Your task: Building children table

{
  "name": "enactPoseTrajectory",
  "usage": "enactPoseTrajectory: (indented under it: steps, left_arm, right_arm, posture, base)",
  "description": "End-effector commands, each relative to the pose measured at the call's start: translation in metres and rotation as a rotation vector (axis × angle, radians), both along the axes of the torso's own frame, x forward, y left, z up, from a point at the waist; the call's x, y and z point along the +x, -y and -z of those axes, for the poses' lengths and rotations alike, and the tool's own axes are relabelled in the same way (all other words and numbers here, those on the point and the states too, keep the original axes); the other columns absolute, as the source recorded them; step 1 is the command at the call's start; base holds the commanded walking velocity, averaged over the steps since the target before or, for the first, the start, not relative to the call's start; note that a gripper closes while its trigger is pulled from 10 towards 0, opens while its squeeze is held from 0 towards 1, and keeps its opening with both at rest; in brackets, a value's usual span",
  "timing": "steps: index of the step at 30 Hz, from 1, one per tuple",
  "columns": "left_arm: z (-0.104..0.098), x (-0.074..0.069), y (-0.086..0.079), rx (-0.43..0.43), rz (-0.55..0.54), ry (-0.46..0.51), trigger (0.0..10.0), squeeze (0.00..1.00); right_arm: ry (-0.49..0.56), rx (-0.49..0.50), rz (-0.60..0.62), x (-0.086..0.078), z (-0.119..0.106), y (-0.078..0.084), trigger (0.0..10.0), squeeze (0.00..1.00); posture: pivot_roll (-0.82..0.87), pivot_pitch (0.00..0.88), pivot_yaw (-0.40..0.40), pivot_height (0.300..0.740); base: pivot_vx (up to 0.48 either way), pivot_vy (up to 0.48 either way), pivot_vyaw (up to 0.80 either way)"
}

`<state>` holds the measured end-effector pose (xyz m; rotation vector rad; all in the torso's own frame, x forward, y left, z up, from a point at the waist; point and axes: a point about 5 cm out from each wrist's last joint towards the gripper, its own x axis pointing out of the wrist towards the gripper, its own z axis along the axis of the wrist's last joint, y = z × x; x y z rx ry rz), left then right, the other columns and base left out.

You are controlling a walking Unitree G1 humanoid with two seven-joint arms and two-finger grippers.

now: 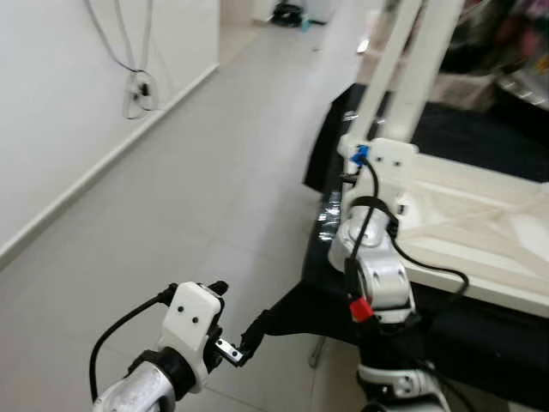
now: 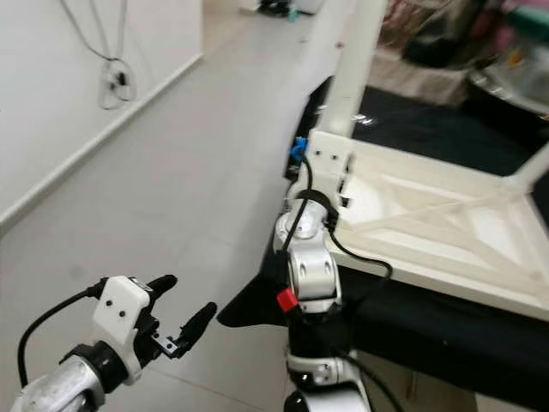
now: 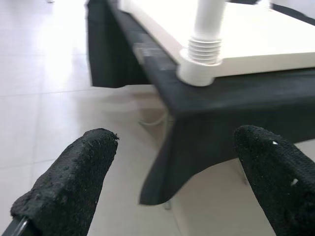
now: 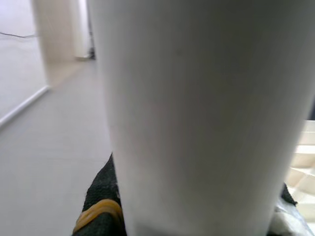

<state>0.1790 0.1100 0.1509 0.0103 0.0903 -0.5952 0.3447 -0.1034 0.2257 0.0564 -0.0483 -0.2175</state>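
my right end effector (image 2: 330,129) is clamped on the white leg (image 2: 353,60) just above its threaded corner socket; it looks light, stiff, slick plastic, so i'd grip low, left end effector (image 2: 184,313) spread apart.

No readable text anywhere here: no labels, brands, numbers or signs on the white tabletop (image 2: 446,215), its leg (image 2: 353,64), the black cloth (image 3: 231,108) or the wall (image 1: 51,103).
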Motion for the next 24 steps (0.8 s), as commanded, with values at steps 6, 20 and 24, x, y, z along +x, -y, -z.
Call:
enactPoseTrajectory:
  steps: [6,20,24]
  left_arm:
    - [0.002,-0.002,0.001,0.004,0.007,-0.008,10.0,0.00]
    - [-0.006,-0.003,0.000,0.003,-0.008,0.007,10.0,0.00]
    - [-0.006,-0.006,-0.001,0.003,-0.016,0.002,10.0,0.00]
  right_arm:
    - [-0.256,0.183,-0.305,0.017,0.052,-0.002,10.0,0.00]
    - [-0.102,-0.078,-1.417,0.015,0.028,-0.015,10.0,0.00]
    - [-0.103,-0.080,-1.554,0.015,0.025,-0.013,10.0,0.00]
  posture:
    - [0.12,0.149,-0.105,0.740]
    - [0.15,0.199,-0.122,0.740]
    - [0.16,0.205,-0.128,0.740]
  base:
    - [0.000,0.000,0.00]
    - [0.000,0.000,0.00]
    - [0.000,0.000,0.00]
